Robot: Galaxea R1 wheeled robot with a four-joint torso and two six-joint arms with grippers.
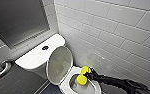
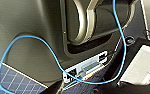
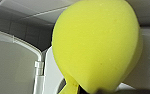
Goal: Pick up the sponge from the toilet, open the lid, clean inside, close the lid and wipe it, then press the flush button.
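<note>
The white toilet (image 1: 64, 88) stands in the corner with its lid (image 1: 59, 63) raised and leaning back against the tank (image 1: 36, 57). The dark flush button (image 1: 45, 47) sits in the middle of the tank top. My right arm comes in from the lower right. Its gripper (image 1: 87, 74) is shut on the yellow sponge (image 1: 81, 79), which is down at the bowl's opening by the rim nearest the wall. The sponge (image 3: 96, 45) bulges large in the right wrist view, squeezed at its lower end, with the raised lid (image 3: 11, 70) behind it. My left gripper is open and holds nothing.
White tiled walls (image 1: 111, 32) close in on the right and behind. A metal grab bar (image 1: 2, 71) hangs on the left wall under a dark panel (image 1: 18, 20). Dark floor (image 1: 21, 82) lies left of the toilet. A blue cable (image 2: 121, 45) loops over my own body.
</note>
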